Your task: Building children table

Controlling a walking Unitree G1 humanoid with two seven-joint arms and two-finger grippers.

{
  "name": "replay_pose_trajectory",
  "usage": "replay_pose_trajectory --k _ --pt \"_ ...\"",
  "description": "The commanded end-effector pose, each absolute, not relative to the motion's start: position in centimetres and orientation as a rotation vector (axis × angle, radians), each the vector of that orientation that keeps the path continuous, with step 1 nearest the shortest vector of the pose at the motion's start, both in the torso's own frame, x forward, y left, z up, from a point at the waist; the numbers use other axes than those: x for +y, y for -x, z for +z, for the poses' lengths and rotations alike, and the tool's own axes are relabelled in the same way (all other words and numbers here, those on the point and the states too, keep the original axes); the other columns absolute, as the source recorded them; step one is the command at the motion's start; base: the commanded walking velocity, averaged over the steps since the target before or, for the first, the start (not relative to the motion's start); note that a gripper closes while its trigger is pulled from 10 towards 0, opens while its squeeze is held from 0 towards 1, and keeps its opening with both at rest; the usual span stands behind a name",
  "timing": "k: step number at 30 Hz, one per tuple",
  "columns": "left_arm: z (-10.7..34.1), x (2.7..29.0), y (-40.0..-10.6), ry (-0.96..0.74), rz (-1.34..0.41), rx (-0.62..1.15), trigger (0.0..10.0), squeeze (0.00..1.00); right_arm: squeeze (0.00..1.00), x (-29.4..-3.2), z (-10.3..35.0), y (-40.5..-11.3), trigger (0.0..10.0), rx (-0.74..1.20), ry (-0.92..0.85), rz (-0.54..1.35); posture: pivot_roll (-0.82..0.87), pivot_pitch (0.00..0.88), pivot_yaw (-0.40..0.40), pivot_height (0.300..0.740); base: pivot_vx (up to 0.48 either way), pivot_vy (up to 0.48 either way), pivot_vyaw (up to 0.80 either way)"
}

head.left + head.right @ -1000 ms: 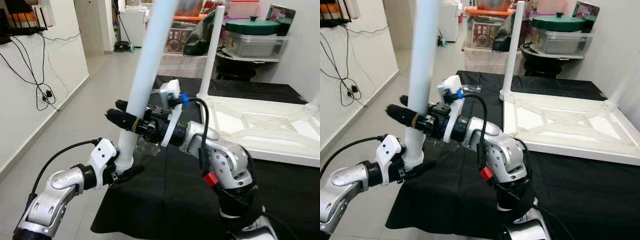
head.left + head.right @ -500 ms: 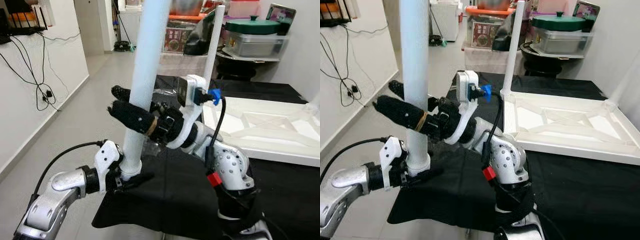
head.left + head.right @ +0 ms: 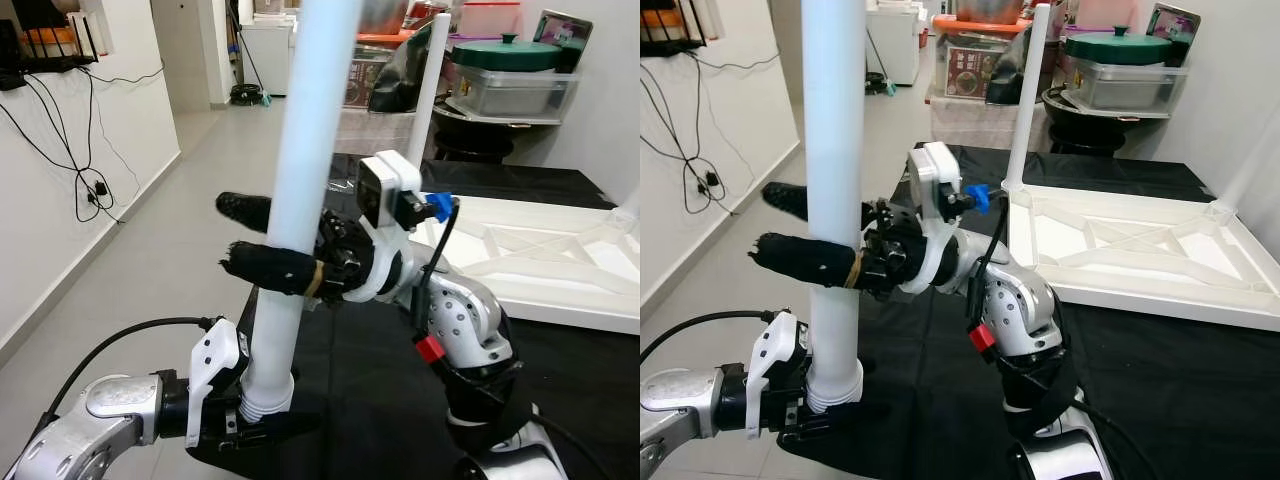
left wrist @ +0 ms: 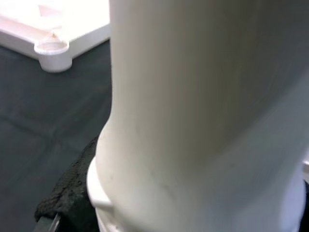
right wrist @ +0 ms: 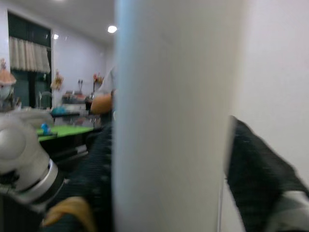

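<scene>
Left eye view, item list, tool outward.

1. Right gripper (image 3: 262, 238): black fingers (image 3: 270, 270) set apart, one each side of the leg (image 3: 305, 160), about mid-height. Whether the pads press the leg or only bracket it: cannot tell. White wrist cam block w/ blue connector sits above the wrist.

2. Left gripper (image 3: 262, 418): low, at the leg's bottom end, fingers round the collar; one finger (image 4: 67, 193) lies against the leg's base in left wrist view. Clamped on the leg.

3. Leg: long white plastic tube, smooth, plain, round section. Held near upright, tilting slightly to the robot's right toward the top; top end runs out of frame. Bottom end flares out to a wider ribbed collar. Held in air over the near-left edge of the cloth (image 3: 360, 400).

4. Tabletop (image 3: 1140, 250): white, lying upside down on the cloth, to the robot's right of the leg, well apart from it. Underside shows raised rim and crossed bracing ribs. One fitted leg (image 3: 425, 100) stands upright at its far-left corner; round empty socket (image 4: 52, 52) at another corner.

5. Cloth: black, spread on a table above grey floor (image 3: 150, 250).

6. Background: white wall w/ hanging cables (image 3: 85, 160), far shelf w/ green-lidded pot (image 3: 505, 52).
</scene>
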State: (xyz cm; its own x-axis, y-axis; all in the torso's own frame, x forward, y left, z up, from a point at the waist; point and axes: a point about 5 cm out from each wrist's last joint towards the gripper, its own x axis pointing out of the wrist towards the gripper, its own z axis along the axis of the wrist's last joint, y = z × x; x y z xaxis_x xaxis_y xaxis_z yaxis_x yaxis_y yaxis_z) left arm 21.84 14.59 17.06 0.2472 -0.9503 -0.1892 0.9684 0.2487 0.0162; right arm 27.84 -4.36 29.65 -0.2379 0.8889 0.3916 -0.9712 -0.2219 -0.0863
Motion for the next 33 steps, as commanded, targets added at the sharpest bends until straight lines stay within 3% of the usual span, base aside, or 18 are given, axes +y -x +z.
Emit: replay_pose_trajectory --k 1,7,17,18,19,20,27,30,31,33 --pt "17.4 14.7 -21.4 -0.181 -1.352 0.15 10.0 0.0 0.0 -4.6 29.3 -28.2 0.0 -0.329 -0.291 1.781 0.11 0.0 -0.044 0.74 0.0 0.0 0.0" --pt "17.4 15.2 -21.4 -0.189 -1.351 0.173 10.0 0.0 0.0 -5.7 29.0 -27.1 0.0 -0.285 -0.306 1.903 0.1 0.0 -0.04 0.74 0.0 0.0 0.0" --pt "17.6 15.2 -21.3 -0.207 -1.356 0.179 10.0 0.0 0.0 -5.9 28.6 -27.0 0.0 -0.276 -0.317 1.946 0.1 0.0 -0.037 0.74 0.0 0.0 0.0" --pt "17.7 15.3 -21.7 -0.207 -1.325 0.154 10.0 0.75 0.0 -6.0 28.6 -27.0 0.0 -0.276 -0.326 1.949 0.1 0.0 -0.037 0.74 0.0 0.0 0.0" --pt "17.7 15.3 -21.7 -0.207 -1.325 0.154 10.0 0.75 0.0 -6.0 28.6 -27.0 0.0 -0.276 -0.326 1.949 0.1 0.0 -0.037 0.74 0.0 0.0 0.0" --pt "17.7 15.5 -22.1 -0.208 -1.289 0.131 10.0 1.0 0.0 -6.0 28.6 -27.1 0.0 -0.276 -0.336 1.948 0.1 0.0 -0.038 0.74 0.0 0.0 0.0" --pt "18.7 16.0 -23.5 -0.174 -1.171 0.043 10.0 1.0 0.0 -7.1 29.6 -29.3 0.0 -0.32 -0.336 1.796 0.1 0.0 -0.039 0.74 0.0 0.0 0.0" --pt "19.2 16.1 -23.6 -0.155 -1.146 0.018 10.0 1.0 0.0 -8.3 30.1 -30.9 0.0 -0.345 -0.286 1.681 0.1 0.0 -0.042 0.74 0.0 0.0 0.0" --pt "19.5 16.0 -23.2 -0.13 -1.14 0.01 10.0 1.0 0.0 -10.1 30.7 -33.0 0.0 -0.366 -0.226 1.506 0.1 0.0 -0.043 0.74 0.0 0.0 0.0" --pt "19.5 16.0 -23.2 -0.13 -1.14 0.01 10.0 1.0 0.0 -10.1 30.7 -33.0 0.0 -0.366 -0.226 1.506 0.1 0.0 -0.043 0.74 0.0 0.0 0.0"
